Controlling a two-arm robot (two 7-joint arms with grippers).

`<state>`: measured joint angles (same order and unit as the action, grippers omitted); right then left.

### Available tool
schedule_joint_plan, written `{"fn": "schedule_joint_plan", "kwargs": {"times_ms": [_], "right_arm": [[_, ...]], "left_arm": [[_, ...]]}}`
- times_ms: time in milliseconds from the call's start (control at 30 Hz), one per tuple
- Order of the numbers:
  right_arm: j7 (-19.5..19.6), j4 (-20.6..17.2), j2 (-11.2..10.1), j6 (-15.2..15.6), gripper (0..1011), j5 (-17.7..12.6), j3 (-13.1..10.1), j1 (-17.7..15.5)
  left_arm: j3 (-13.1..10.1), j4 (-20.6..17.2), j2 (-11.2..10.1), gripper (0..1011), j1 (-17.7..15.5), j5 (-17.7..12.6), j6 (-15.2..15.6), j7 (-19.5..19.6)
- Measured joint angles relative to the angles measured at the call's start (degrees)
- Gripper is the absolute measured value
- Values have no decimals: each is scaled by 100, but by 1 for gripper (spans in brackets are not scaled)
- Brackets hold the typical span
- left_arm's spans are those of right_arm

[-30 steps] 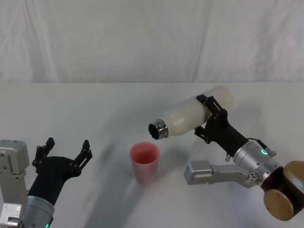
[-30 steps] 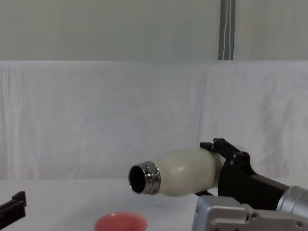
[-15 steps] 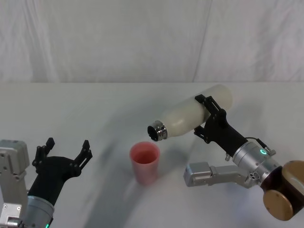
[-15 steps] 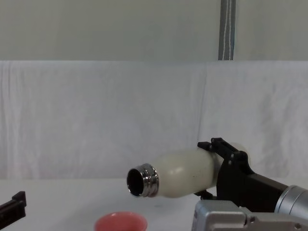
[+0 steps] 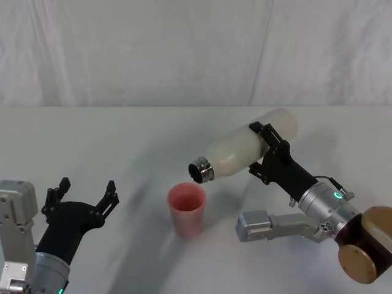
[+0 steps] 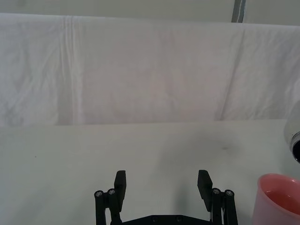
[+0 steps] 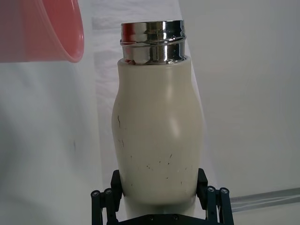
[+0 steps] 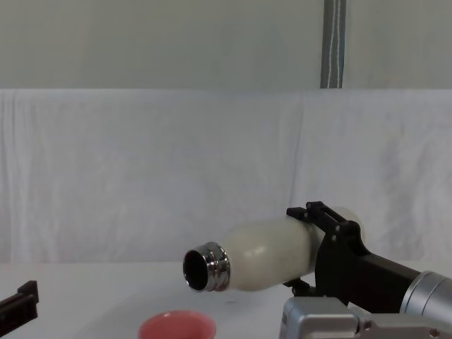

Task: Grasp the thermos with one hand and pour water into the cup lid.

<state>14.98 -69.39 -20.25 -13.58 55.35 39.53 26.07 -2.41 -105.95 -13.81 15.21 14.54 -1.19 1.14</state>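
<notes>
My right gripper (image 5: 267,150) is shut on the cream-white thermos (image 5: 245,149), holding it in the air tilted nearly on its side. Its open steel neck (image 5: 201,170) points down and to the left, just above the rim of the pink cup lid (image 5: 187,209), which stands upright on the table. In the chest view the thermos (image 8: 272,256) hangs above the cup lid (image 8: 176,326). The right wrist view shows the thermos (image 7: 157,136) between the black fingers (image 7: 107,199) with the cup lid (image 7: 42,30) to the left of the neck. My left gripper (image 5: 82,197) rests open at the near left.
A white cloth covers the table (image 5: 122,141) and hangs as a backdrop behind it. A grey block of the right arm (image 5: 263,223) sits low beside the cup lid. The left wrist view shows the cup lid (image 6: 279,197) to one side of the open fingers (image 6: 119,185).
The thermos has tipped further, its neck dropping lower and a little left toward the cup lid. The left gripper has not moved.
</notes>
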Motion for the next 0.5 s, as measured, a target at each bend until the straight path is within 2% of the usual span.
{"fn": "schedule_joint_plan", "kwargs": {"times_ms": [500], "right_arm": [[55, 17, -25, 27, 952, 63, 43, 50]], "left_arm": [[0, 0, 0, 1001, 0, 0, 0, 0]]}}
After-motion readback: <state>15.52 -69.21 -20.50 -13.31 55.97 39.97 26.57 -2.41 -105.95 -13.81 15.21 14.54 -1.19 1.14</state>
